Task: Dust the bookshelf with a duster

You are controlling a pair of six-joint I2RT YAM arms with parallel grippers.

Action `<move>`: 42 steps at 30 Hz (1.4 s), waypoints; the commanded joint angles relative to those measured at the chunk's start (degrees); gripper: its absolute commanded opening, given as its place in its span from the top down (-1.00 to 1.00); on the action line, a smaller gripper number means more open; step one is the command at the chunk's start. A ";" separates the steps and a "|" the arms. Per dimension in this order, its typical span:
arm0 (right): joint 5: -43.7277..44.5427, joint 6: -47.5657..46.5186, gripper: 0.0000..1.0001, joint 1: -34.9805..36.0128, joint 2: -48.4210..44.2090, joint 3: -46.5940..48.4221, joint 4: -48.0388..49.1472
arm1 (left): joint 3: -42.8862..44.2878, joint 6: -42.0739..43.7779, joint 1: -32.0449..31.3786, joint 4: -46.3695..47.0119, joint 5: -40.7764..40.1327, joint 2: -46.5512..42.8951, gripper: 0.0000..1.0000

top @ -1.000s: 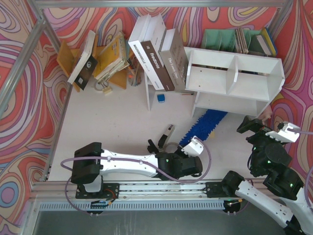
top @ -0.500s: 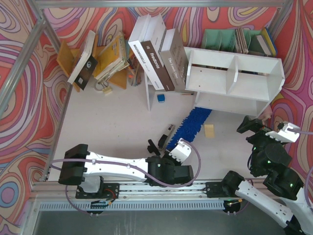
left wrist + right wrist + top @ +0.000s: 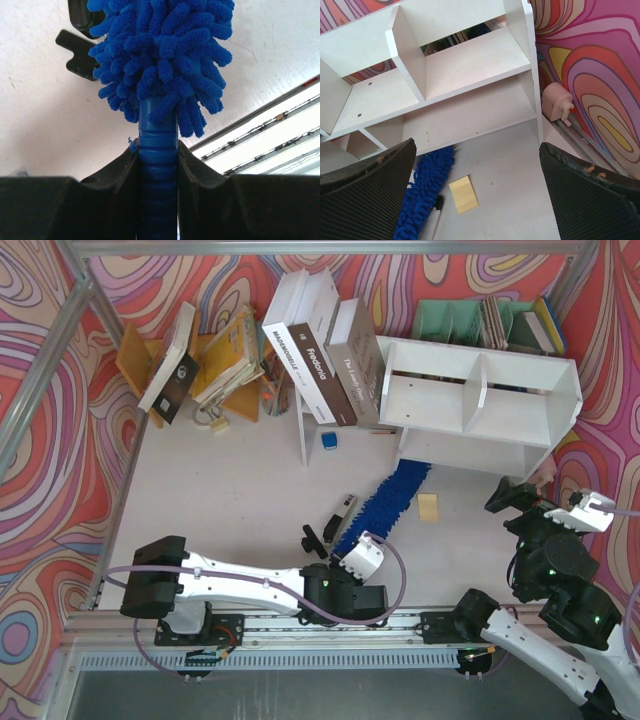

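Two tools show. The left tool (image 3: 158, 160) is pressed together on the ribbed handle of the duster (image 3: 165, 55), and the handle's lower end is hidden between the black fingers. From above, the blue head stretches over the counter (image 3: 230, 500) from lower centre to the foot of the bookshelf (image 3: 430, 390) at upper right; whether the tip touches it is unclear. The right tool (image 3: 477, 150) stands spread wide and holds nothing, its fingers cut off by the frame, with a yellow note (image 3: 462, 194) between them.

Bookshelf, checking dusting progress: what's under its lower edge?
The duster reaches the bookshelf at its lower front edge; a yellow note lies beside it. Anything farther underneath is hidden.
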 commanded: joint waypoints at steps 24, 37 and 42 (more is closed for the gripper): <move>0.55 -0.22 -0.97 0.45 0.00 -0.39 0.78 | 0.87 2.07 -0.63 0.37 -7.18 -2.16 1.00; 0.64 -0.11 -0.97 0.44 -0.36 -0.34 0.56 | 1.66 9.94 -1.37 5.54 -0.70 1.97 1.00; 0.64 -0.11 -0.97 0.45 -0.28 -0.30 0.58 | 1.52 15.91 -2.37 10.84 -0.98 -0.55 1.00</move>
